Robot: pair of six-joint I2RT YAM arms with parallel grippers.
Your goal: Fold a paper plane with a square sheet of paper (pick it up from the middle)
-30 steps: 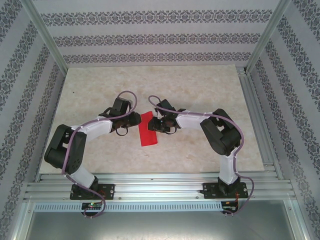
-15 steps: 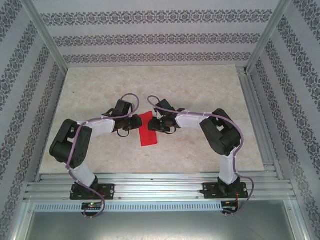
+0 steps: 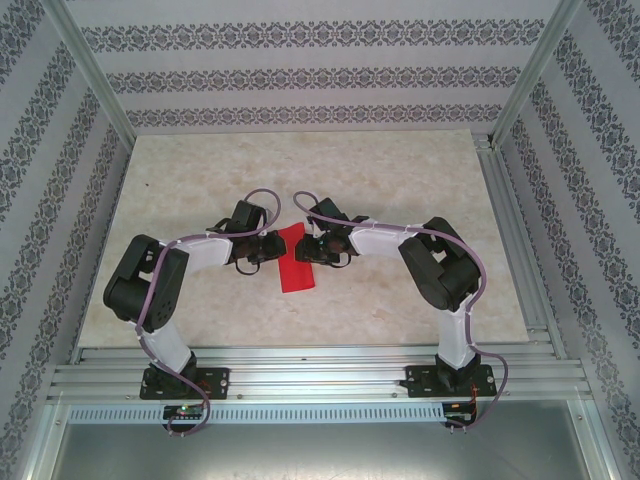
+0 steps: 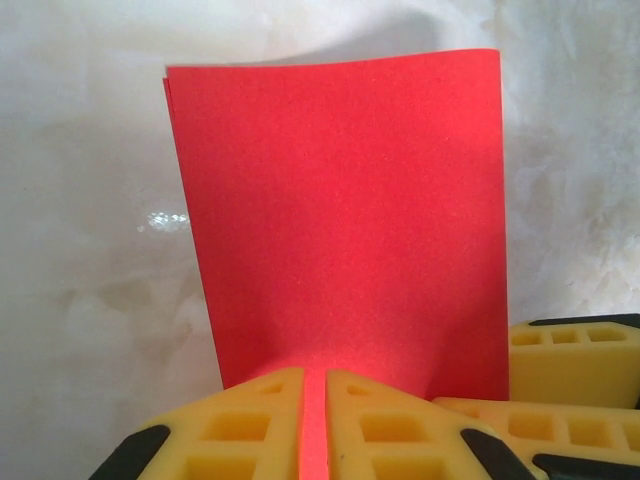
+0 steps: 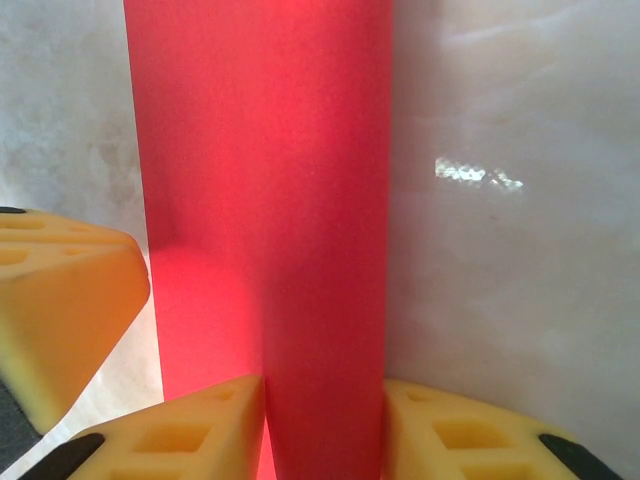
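Left gripper (image 4: 314, 388): jaws drawn nearly together over the middle of the square sheet of paper (image 4: 340, 200), a thin red sliver showing in the slit between the yellow fingers (image 4: 255, 420); right gripper (image 5: 325, 405): jaws set wider, one against each side of a raised red band of the same sheet, so it reads as clamped on a bowed part of the paper, not on a flat edge; the two grippers face each other across the sheet, nearly touching (a yellow finger of the other arm intrudes at the edge of each wrist view); sheet itself seen from above as a narrow upright rectangle at mid table (image 3: 400, 180), doubled over, a second layer peeping out along one side in the left wrist view; far edge curls slightly, whether all of it rests on the surface I cannot tell; handling, as a judgement: very light, thin, limp, no stiffness beyond its fold, creases for good if squeezed carelessly, tears if the arms pull apart; slick against marble-pattern top, hard to lift flat; best taken at an edge or on a raised bulge mid-sheet, pinched lightly, both grips moving together.
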